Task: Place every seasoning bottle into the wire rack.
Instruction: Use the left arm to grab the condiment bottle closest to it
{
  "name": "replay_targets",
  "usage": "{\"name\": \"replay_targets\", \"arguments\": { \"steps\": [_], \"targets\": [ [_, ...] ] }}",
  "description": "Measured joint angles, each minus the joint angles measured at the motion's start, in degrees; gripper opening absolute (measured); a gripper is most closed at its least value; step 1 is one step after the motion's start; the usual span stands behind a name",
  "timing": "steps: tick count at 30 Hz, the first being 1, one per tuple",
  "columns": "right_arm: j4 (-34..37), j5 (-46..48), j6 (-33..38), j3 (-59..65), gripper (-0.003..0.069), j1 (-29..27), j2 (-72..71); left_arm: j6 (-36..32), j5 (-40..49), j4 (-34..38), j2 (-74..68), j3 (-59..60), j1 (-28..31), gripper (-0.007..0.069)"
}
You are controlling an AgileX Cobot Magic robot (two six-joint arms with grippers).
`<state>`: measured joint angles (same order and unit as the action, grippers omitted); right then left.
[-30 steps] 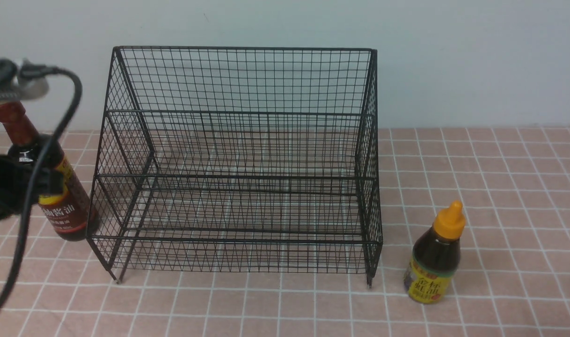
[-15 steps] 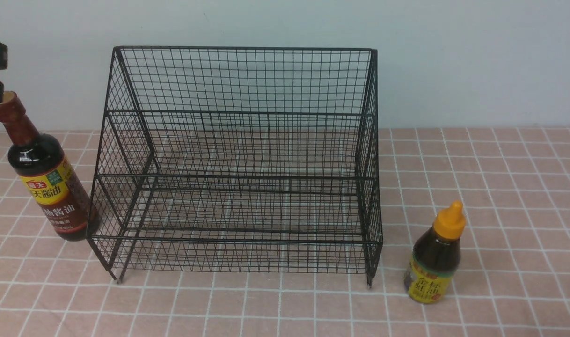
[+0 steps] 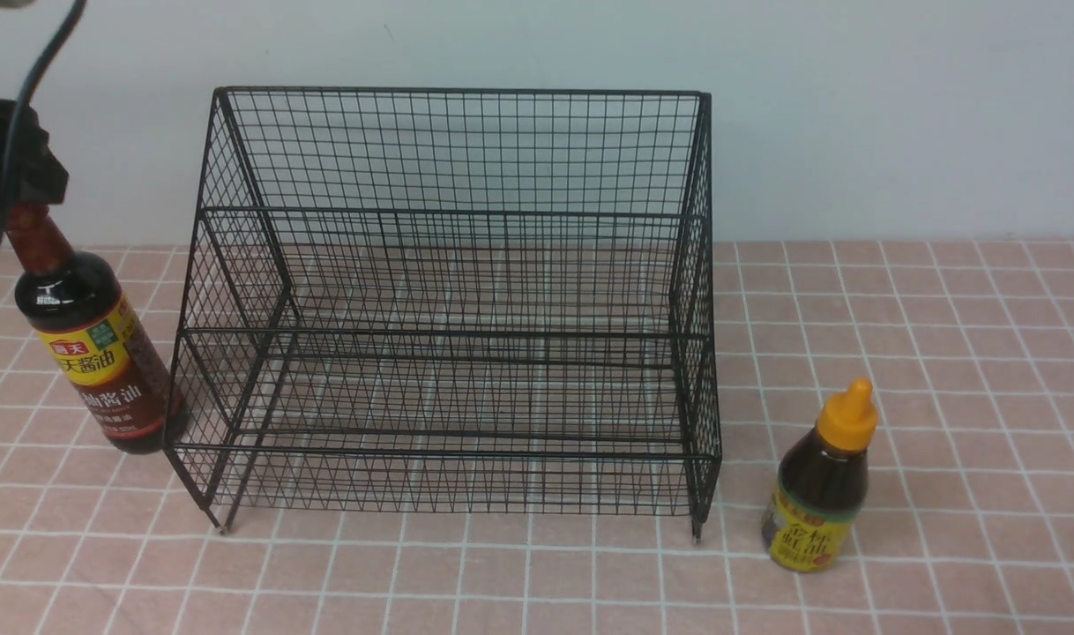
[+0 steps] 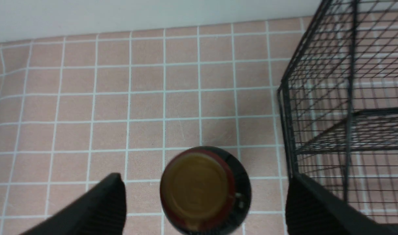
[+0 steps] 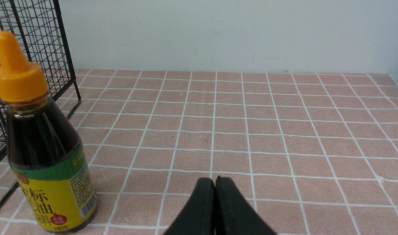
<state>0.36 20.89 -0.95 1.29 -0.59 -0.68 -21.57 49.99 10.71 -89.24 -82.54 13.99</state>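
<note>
I'm holding my left gripper spread wide, straddling the cap of the tall dark-liquid bottle, which is standing toward the left edge of the pink gridded tabletop, just beside the black wire-mesh rack. The short orange-capped bottle is standing near the rack's right front foot. My right gripper is sitting pinched shut, empty.

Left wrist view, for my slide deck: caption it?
Open left gripper flanks the tall bottle from above, wire rack alongside.

The table has a pink surface with a white grid of lines. In its middle the black wire rack stands on short feet. The tall bottle stands just beside the rack at 9 o'clock, and the short bottle stands near it at 4 o'clock.
</note>
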Motion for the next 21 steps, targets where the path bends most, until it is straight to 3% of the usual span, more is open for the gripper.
{"name": "replay_targets", "arguments": {
  "steps": [4,9,14,21],
  "targets": [
    [0.0,0.0,0.0,0.0,-0.0014,0.0,0.0,0.0,-1.5,-0.2,-2.7,0.0,0.0,0.0601],
    [0.0,0.0,0.0,0.0,-0.0014,0.0,0.0,0.0,-2.2,-0.2,-4.5,0.0,0.0,0.0522],
    [0.0,0.0,0.0,0.0,-0.0014,0.0,0.0,-0.1,-2.0,0.1,-5.1,0.0,0.0,0.0265],
    [0.0,0.0,0.0,0.0,-0.0014,0.0,0.0,0.0,-1.6,0.4,-4.6,0.0,0.0,0.0269]
  ]
}}
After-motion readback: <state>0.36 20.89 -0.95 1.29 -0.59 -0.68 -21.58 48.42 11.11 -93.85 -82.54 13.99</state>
